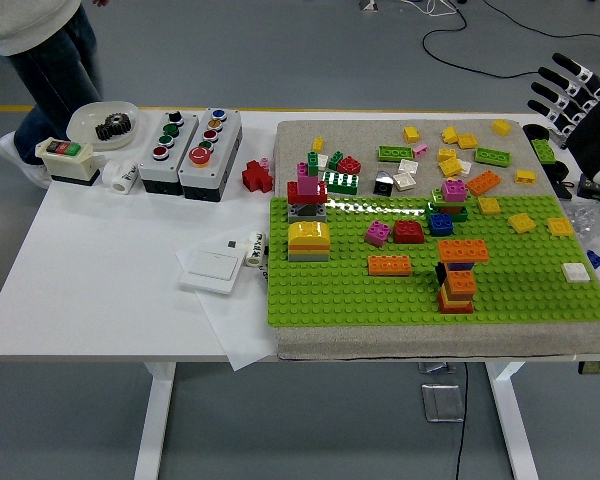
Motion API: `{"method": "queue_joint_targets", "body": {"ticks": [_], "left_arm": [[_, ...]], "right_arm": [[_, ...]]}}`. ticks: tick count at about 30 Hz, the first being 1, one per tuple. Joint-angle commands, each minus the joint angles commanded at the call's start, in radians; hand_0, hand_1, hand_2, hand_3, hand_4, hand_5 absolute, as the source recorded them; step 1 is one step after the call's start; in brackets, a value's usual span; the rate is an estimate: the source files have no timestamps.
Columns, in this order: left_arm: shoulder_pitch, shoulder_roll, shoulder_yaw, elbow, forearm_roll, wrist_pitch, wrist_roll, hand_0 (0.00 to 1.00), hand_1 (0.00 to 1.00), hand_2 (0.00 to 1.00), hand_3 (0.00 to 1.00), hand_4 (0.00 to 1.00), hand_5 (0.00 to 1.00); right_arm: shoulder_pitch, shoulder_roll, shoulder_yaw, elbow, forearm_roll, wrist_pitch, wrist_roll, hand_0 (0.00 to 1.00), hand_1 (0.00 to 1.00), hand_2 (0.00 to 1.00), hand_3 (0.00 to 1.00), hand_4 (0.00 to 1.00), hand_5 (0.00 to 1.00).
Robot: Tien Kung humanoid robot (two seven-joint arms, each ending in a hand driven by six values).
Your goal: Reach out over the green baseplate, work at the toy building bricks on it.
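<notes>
**brickfan:** Looking at this setup, the tall orange stack (458, 275) near the front of the green baseplate (520, 295) worries me most. It's narrow with a wider orange brick on top, so I reckon any sideways brush from an arm coming in from the right could topple it. Loose bricks on the grey mat (580, 338) behind the plate, like the yellow ones (448, 160), could get swept around too.

**servo_dave:** Agreed. The right hand (565, 95) is well away from all that though, up off the bench's (110, 280) far right corner. Fingers are spread and straight, holding nothing, touching nothing as far as I can see. No left hand in the shot at all.

**brickfan:** So nothing's been grabbed. The plate sits on the right half of the bench, with the yellow-topped block (308, 240) at its left edge. Someone's legs (50, 70) are at the far left, clear of the bricks.

**servo_dave:** My guess: reaching low across the plate is the risk. Coming from above looks safer.
</notes>
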Motion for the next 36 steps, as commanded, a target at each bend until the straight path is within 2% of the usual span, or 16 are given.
{"method": "queue_joint_targets", "body": {"ticks": [3, 4, 6, 9, 10, 13, 15, 16, 17, 25, 27, 28, 29, 33, 34, 36], "left_arm": [[-0.001, 0.000, 0.001, 0.000, -0.003, 0.001, 0.000, 0.553, 0.626, 0.685, 0.611, 0.640, 0.738], [-0.001, 0.000, 0.002, 0.001, -0.005, 0.002, 0.000, 0.553, 0.627, 0.685, 0.612, 0.640, 0.736], [-0.001, 0.000, 0.002, 0.001, -0.005, 0.002, 0.000, 0.553, 0.627, 0.685, 0.612, 0.640, 0.736], [-0.004, 0.000, 0.006, 0.000, -0.012, 0.004, -0.001, 0.553, 0.627, 0.685, 0.612, 0.640, 0.736], [-0.004, 0.000, 0.006, 0.000, -0.012, 0.004, -0.001, 0.552, 0.624, 0.685, 0.612, 0.640, 0.735], [-0.004, 0.000, 0.000, 0.000, -0.005, 0.001, -0.001, 0.552, 0.624, 0.685, 0.612, 0.640, 0.735], [-0.004, 0.000, -0.004, 0.000, 0.002, -0.002, 0.000, 0.552, 0.624, 0.685, 0.612, 0.640, 0.735], [-0.004, 0.000, -0.004, 0.000, 0.002, -0.003, 0.000, 0.552, 0.625, 0.684, 0.609, 0.640, 0.735], [-0.003, 0.000, -0.006, 0.000, 0.006, -0.004, 0.001, 0.552, 0.625, 0.684, 0.609, 0.640, 0.735], [0.000, 0.004, -0.009, 0.001, 0.014, -0.003, 0.006, 0.552, 0.623, 0.684, 0.610, 0.640, 0.737], [0.001, 0.005, -0.006, 0.001, 0.009, 0.000, 0.007, 0.552, 0.623, 0.684, 0.610, 0.640, 0.737], [0.001, 0.005, -0.005, 0.001, 0.008, 0.000, 0.007, 0.553, 0.624, 0.684, 0.610, 0.639, 0.735], [0.000, 0.006, -0.004, 0.001, 0.009, 0.000, 0.007, 0.553, 0.624, 0.684, 0.610, 0.639, 0.735], [0.001, 0.006, -0.007, 0.000, 0.015, -0.001, 0.009, 0.553, 0.624, 0.684, 0.610, 0.639, 0.735], [0.001, 0.006, -0.009, 0.000, 0.018, -0.002, 0.009, 0.553, 0.625, 0.683, 0.611, 0.640, 0.735], [0.002, 0.006, -0.009, 0.000, 0.019, -0.002, 0.009, 0.553, 0.625, 0.683, 0.611, 0.640, 0.735]], "right_arm": [[0.003, -0.002, -0.006, -0.004, -0.051, -0.011, 0.010, 0.827, 0.785, 0.794, 0.811, 0.998, 0.834], [0.004, -0.002, -0.007, -0.005, -0.074, -0.014, 0.013, 0.814, 0.771, 0.777, 0.809, 0.998, 0.739], [0.004, -0.002, -0.008, -0.006, -0.083, -0.015, 0.015, 0.814, 0.771, 0.777, 0.809, 0.998, 0.739], [0.015, -0.041, -0.040, -0.016, -0.204, -0.082, 0.053, 0.814, 0.771, 0.777, 0.809, 0.998, 0.739], [0.017, -0.044, -0.043, -0.017, -0.232, -0.096, 0.056, 0.720, 0.725, 0.742, 0.728, 0.955, 0.643], [0.036, -0.062, -0.061, -0.039, -0.341, -0.172, 0.075, 0.720, 0.725, 0.742, 0.728, 0.955, 0.643], [0.050, -0.070, -0.071, -0.060, -0.422, -0.200, 0.087, 0.720, 0.725, 0.742, 0.728, 0.955, 0.643], [0.052, -0.071, -0.073, -0.063, -0.451, -0.204, 0.089, 0.682, 0.709, 0.730, 0.685, 0.901, 0.588], [0.060, -0.074, -0.078, -0.078, -0.494, -0.209, 0.096, 0.682, 0.709, 0.730, 0.685, 0.901, 0.588], [0.078, -0.100, -0.054, -0.156, -0.824, -0.166, 0.151, 0.674, 0.707, 0.727, 0.680, 0.867, 0.543], [0.075, -0.107, -0.044, -0.162, -0.908, -0.137, 0.154, 0.674, 0.707, 0.727, 0.680, 0.867, 0.543], [0.075, -0.110, -0.040, -0.165, -0.947, -0.115, 0.149, 0.700, 0.726, 0.748, 0.739, 0.846, 0.473], [0.076, -0.112, -0.037, -0.171, -0.992, -0.093, 0.151, 0.700, 0.726, 0.748, 0.739, 0.846, 0.473], [0.079, -0.113, -0.039, -0.184, -1.154, -0.067, 0.161, 0.700, 0.726, 0.748, 0.739, 0.846, 0.473], [0.080, -0.113, -0.040, -0.187, -1.199, -0.061, 0.163, 0.708, 0.735, 0.765, 0.748, 0.828, 0.361], [0.081, -0.113, -0.040, -0.199, -1.278, -0.056, 0.168, 0.708, 0.735, 0.765, 0.748, 0.828, 0.361]]}}
